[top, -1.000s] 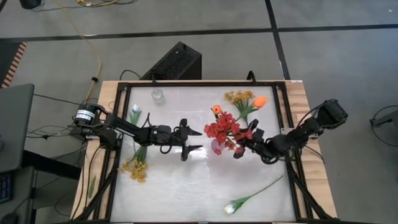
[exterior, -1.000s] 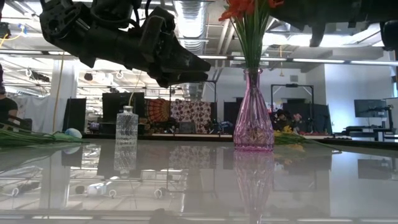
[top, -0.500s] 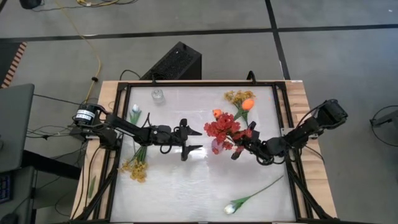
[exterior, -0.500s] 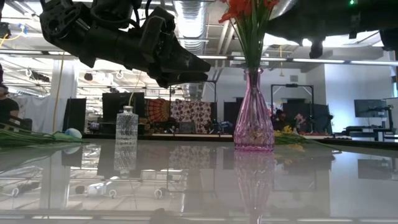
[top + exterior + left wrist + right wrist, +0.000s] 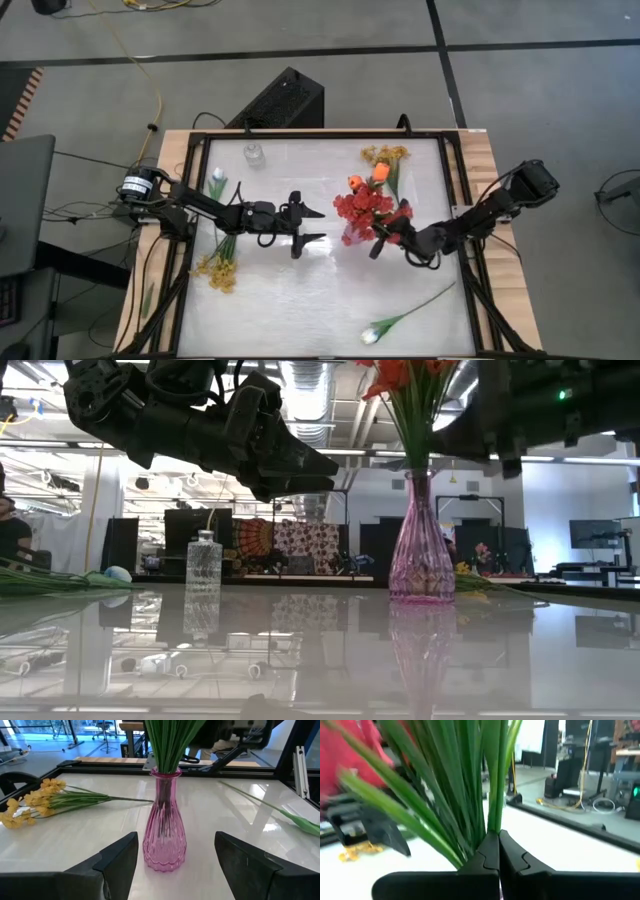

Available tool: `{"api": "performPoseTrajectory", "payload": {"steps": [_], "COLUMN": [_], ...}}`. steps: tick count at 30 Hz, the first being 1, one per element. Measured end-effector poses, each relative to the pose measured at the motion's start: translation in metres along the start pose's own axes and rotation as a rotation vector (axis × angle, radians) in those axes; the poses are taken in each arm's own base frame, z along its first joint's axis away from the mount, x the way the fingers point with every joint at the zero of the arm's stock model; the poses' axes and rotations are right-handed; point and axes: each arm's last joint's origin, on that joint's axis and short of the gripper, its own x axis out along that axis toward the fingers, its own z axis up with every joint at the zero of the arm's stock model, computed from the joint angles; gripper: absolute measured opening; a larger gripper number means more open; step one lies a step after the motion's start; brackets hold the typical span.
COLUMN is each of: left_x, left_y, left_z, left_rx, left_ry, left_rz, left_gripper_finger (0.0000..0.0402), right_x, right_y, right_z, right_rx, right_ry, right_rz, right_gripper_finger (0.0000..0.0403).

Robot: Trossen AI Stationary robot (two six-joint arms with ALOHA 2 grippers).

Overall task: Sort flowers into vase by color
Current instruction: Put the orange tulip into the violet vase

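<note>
A pink glass vase (image 5: 420, 555) (image 5: 165, 835) stands on its base right of the table's middle. It holds red sprays (image 5: 362, 205) and an orange tulip (image 5: 354, 183). A second orange tulip (image 5: 381, 172) rises beside them. My right gripper (image 5: 380, 240) (image 5: 498, 851) is at the vase's right side, above its neck, shut on that tulip's green stalk. My left gripper (image 5: 318, 225) (image 5: 176, 865) hovers open left of the vase, facing it, and touches nothing. My right gripper pinches a green stalk (image 5: 492, 827) between its two fingers, among the bunch of stalks above the vase's neck. It comes level from the table's right, with its fingers across the stalk. The stalk stands nearly upright; the other stalks hide its lower end.
A clear glass bottle (image 5: 254, 153) (image 5: 203, 575) stands at the far left. A white tulip (image 5: 217, 175) and a yellow spray (image 5: 218, 270) lie on the left side. Another yellow spray (image 5: 385, 155) lies far right, and a white tulip (image 5: 372, 335) near the near edge.
My right gripper has moved down, staying shut. The orange tulip's head has swung from the far right yellow spray in toward the red cluster. In the low view the vase has shifted a little to the right.
</note>
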Motion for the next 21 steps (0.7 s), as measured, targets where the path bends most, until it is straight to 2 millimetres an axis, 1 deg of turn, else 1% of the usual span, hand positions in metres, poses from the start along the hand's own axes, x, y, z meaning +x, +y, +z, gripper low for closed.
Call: {"api": "performPoseTrajectory", "payload": {"steps": [5,11,17,21], "left_x": [0.0,0.0,0.0,0.0], "left_y": [0.0,0.0,-0.001,-0.001], "left_z": [0.0,0.0,-0.002,-0.002], "left_rx": [-0.007,-0.008,-0.02,-0.021], "left_ry": [0.0,0.001,0.02,0.021], "left_rz": [0.0,0.0,-0.018,-0.026], "left_gripper_finger": [0.0252,0.0252,0.0252,0.0252], "right_x": [-0.001,-0.001,-0.001,-0.001], "right_y": [-0.001,-0.001,-0.002,-0.002], "right_z": [-0.008,-0.01,-0.015,-0.014], "right_rx": [-0.004,-0.016,-0.019,-0.037], "right_ry": [0.049,0.068,0.105,0.1], "right_rz": [-0.006,0.02,0.011,0.012], "right_gripper_finger": [0.0015,0.0019,0.0024,0.0037]}}
